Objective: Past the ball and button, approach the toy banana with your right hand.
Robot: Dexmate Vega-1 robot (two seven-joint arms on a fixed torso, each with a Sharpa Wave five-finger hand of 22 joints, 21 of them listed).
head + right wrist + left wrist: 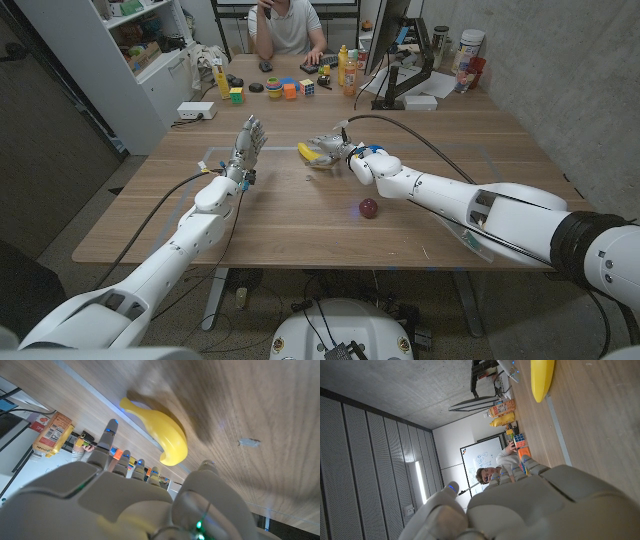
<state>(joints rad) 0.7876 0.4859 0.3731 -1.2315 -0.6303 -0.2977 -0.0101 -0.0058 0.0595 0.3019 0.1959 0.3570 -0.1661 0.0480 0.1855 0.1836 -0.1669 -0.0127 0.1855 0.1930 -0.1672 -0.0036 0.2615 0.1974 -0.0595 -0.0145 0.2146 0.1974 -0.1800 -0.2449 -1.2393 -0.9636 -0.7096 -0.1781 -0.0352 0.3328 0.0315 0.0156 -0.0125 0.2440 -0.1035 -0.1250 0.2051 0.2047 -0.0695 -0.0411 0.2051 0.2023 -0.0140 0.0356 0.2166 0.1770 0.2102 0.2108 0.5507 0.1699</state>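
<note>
The big wooden table point(300, 215) holds all. The right hand point(335, 150), fingers spread, holding nothing, hovers right over the toy banana point(309, 155), which lies near the table's middle. The left hand point(247, 140) stands up w/ fingers apart, empty. The small dark red ball point(369, 208) sits nearer the robot than the right arm. Risk: fingers could bump the banana & slide it away, b/c they're so close. No writing is readable.

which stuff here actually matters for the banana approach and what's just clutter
Job:
- toy banana
- right hand, at the banana, fingers apart
- ball, dark red, nearer the robot than the right arm

Lying about:
- left hand, open, holding nothing
- cubes and bottles at the far edge
- person seated behind
</note>
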